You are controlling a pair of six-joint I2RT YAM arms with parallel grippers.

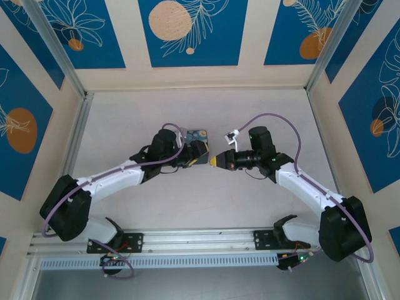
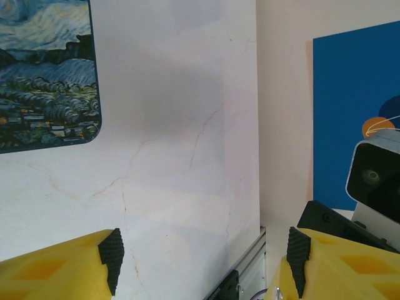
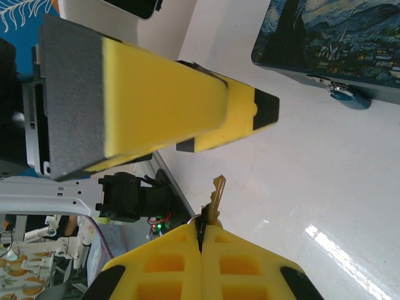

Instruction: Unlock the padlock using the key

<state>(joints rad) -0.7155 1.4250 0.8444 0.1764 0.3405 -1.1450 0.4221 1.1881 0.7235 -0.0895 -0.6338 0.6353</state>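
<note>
The right gripper pinches the key by one end, its blade running straight out beyond the fingertips. It stops short of the Starry-Night tin, where the padlock hangs. The left gripper is spread and empty.

The surface is bearing one painted tin with one padlock. One key is showing. Two arms are showing: left arm, right arm.

Left gripper: jaws stood apart. Right gripper: clamped on the key. Both arms reached inward, tips facing.
</note>
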